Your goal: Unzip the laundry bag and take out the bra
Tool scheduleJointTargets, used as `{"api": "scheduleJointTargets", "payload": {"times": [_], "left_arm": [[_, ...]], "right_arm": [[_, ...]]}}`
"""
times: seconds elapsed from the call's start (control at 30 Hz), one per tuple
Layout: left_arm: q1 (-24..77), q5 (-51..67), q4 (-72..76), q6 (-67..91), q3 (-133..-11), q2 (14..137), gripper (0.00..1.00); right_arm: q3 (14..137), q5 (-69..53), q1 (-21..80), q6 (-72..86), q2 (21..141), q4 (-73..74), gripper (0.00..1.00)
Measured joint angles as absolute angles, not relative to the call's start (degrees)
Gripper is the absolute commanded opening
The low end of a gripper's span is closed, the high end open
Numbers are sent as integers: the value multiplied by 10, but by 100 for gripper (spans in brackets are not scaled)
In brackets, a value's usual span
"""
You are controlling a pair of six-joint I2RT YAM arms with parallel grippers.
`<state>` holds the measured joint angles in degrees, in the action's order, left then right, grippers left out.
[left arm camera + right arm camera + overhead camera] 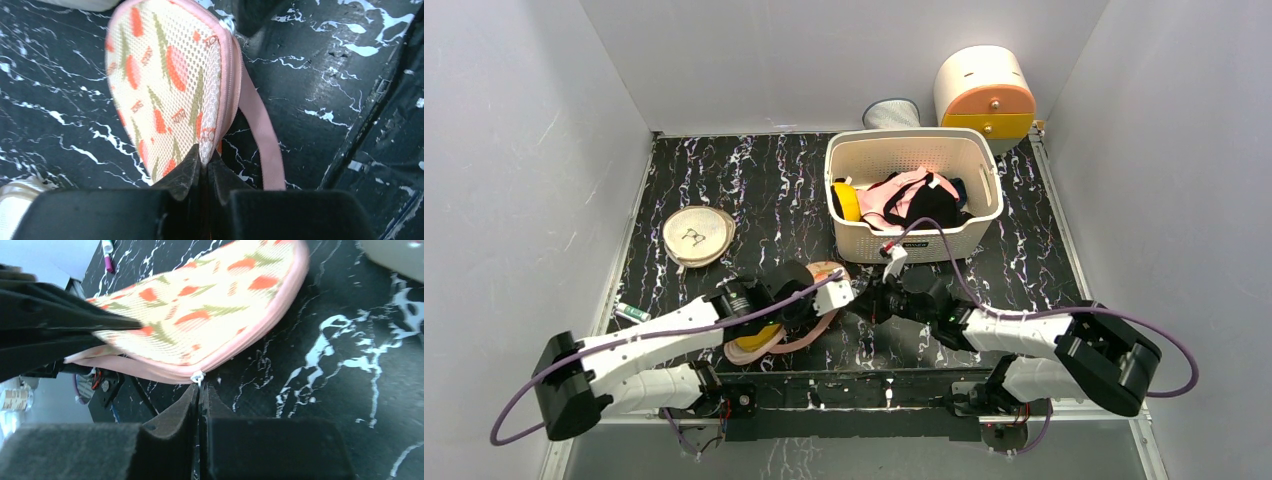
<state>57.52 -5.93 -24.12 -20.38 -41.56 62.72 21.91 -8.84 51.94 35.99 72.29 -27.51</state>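
The laundry bag [822,270] lies at the table's near middle, partly under my left arm; its peach mesh with orange and green motifs takes up the upper middle of the left wrist view [165,75]. My left gripper [205,159] is shut on the bag's pink-edged rim, beside a loose pink strap [260,130]. My right gripper [199,385] is shut on the small white zipper pull [198,376] at the bag's seam [200,315]. From above, both grippers meet at the bag's right end, left [854,296] and right [876,300]. A mustard-yellow patch [764,335] shows under the left arm; I cannot tell whether it is the bra.
A white basket [914,245] behind the grippers holds black and pink garments and a yellow round object [846,200]. A round cream disc [696,235] lies at the left. An orange-and-cream container [984,95] stands at the back right. A marker [632,312] rests by the left edge.
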Motion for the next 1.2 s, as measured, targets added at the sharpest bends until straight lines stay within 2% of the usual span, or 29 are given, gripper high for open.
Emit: {"api": "scheduleJointTargets", "payload": {"times": [0.17, 0.33, 0.37, 0.4, 0.5, 0.57, 0.67, 0.97, 1.2], "left_arm": [[575, -50, -258, -231, -411, 556, 0], [575, -37, -249, -234, -409, 556, 3], [575, -35, -249, -234, -408, 563, 7], [575, -34, -249, -233, -408, 569, 18], [575, -26, -248, -229, -407, 583, 31], [575, -19, -248, -225, -406, 590, 45], [575, 8, -237, -219, -406, 601, 55], [575, 106, -147, -163, -406, 615, 61], [596, 86, -98, -132, -421, 691, 61]], "right_arm": [[205, -85, 464, 362, 695, -254, 0], [179, -108, 419, 354, 663, -222, 0], [179, -113, 418, 348, 658, -217, 0], [179, -118, 416, 343, 652, -213, 0], [177, -133, 415, 330, 637, -208, 0], [173, -138, 417, 326, 627, -209, 0], [165, -140, 425, 324, 621, -211, 0], [159, -150, 451, 331, 624, -221, 0], [160, -150, 464, 331, 625, -222, 0]]}}
